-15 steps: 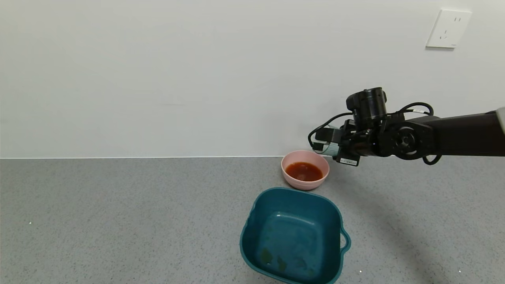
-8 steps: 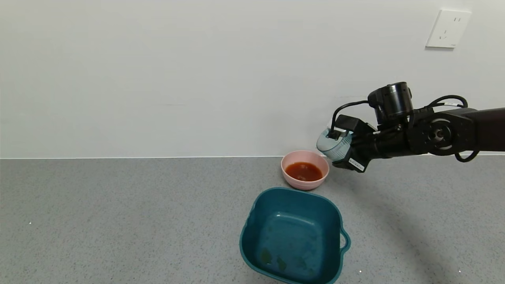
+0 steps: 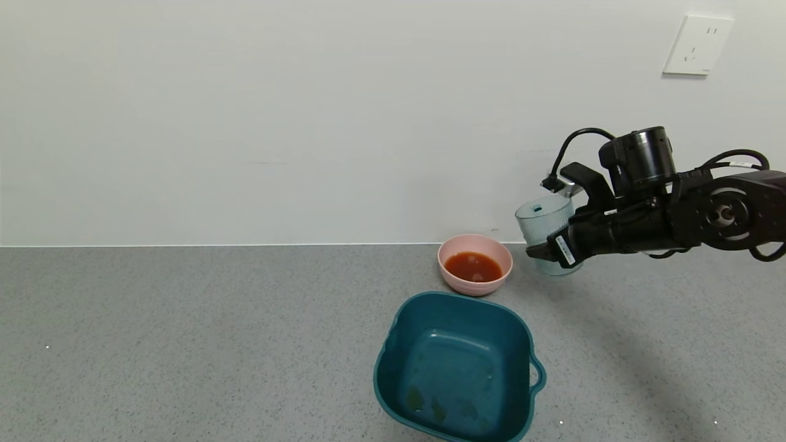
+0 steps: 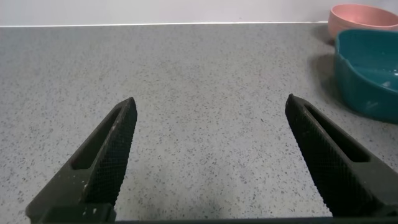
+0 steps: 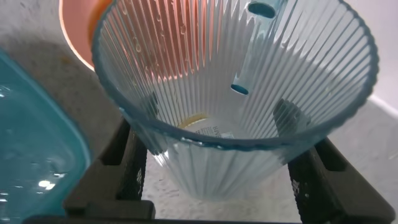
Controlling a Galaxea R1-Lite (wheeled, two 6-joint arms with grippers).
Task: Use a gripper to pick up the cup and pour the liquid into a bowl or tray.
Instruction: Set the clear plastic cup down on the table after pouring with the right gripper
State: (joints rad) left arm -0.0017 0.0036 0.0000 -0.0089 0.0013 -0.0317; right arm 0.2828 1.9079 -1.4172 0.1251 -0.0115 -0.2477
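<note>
My right gripper (image 3: 556, 245) is shut on the cup (image 3: 545, 228), a ribbed translucent pale blue-green tumbler held nearly upright in the air, just right of the pink bowl (image 3: 500, 277). The cup (image 5: 236, 99) looks empty in the right wrist view, with only droplets on its wall. The reddish-brown liquid (image 3: 473, 266) lies in the pink bowl on the grey counter near the wall. My left gripper (image 4: 211, 124) is open and empty, well above bare counter; it does not show in the head view.
A dark teal squarish tub (image 3: 457, 368) with a side handle stands just in front of the pink bowl, holding only a few wet smears. The tub (image 4: 367, 74) and bowl (image 4: 364, 17) also show in the left wrist view. A white wall socket (image 3: 698, 45) is up right.
My right gripper has swung right, away from over the bowl, and turned the cup from tipped on its side back to nearly upright. The liquid stays in the bowl.
</note>
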